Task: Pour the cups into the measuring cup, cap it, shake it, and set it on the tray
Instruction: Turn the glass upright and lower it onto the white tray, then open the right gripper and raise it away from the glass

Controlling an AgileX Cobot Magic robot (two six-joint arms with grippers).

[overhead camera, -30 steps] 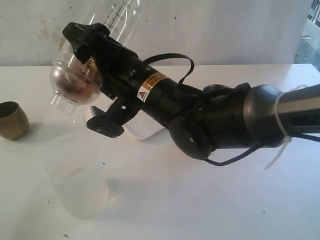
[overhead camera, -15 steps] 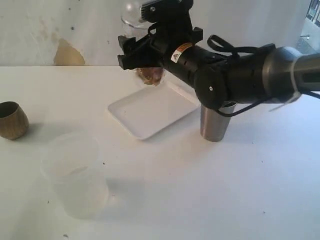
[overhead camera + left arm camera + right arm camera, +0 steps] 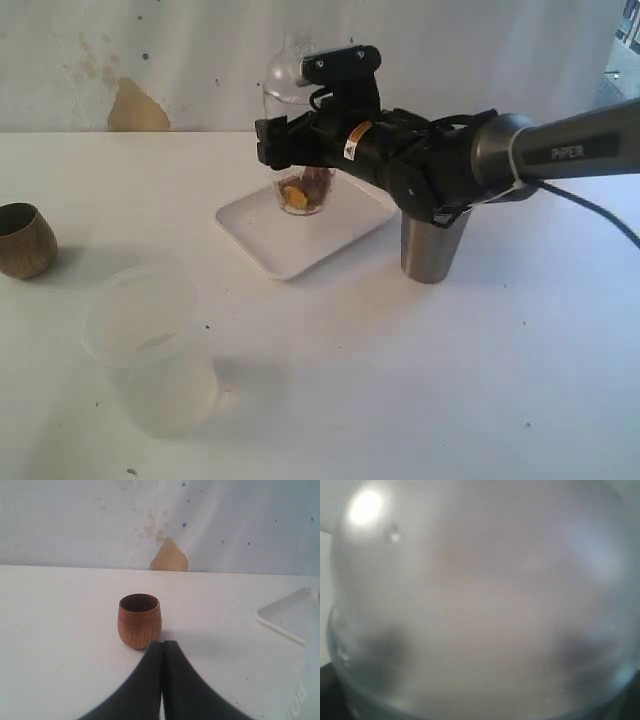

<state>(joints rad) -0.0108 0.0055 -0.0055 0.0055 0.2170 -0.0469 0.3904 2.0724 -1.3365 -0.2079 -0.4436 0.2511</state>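
Observation:
The clear measuring cup [image 3: 300, 192] stands upright over the white tray [image 3: 268, 238], with brown and orange bits in its bottom and the clear dome cap [image 3: 287, 70] on top. My right gripper [image 3: 298, 138] is shut around its middle. Whether its base touches the tray I cannot tell. In the right wrist view the blurred clear cup [image 3: 480, 605] fills the picture and hides the jaws. The steel tumbler [image 3: 432, 250] stands right of the tray, under my right arm. The wooden cup [image 3: 22, 240] sits at the far left. My left gripper [image 3: 163, 647] is shut and empty, just short of the wooden cup [image 3: 139, 620].
A frosted milky-white cup [image 3: 150, 350] stands at the front left of the white table. A corner of the tray [image 3: 287, 617] shows in the left wrist view. A wall with a tan patch [image 3: 135, 108] runs behind the table.
My right arm swung the capped measuring cup from a tilted pose at the left front back to upright over the tray. The left gripper and the other cups stayed put.

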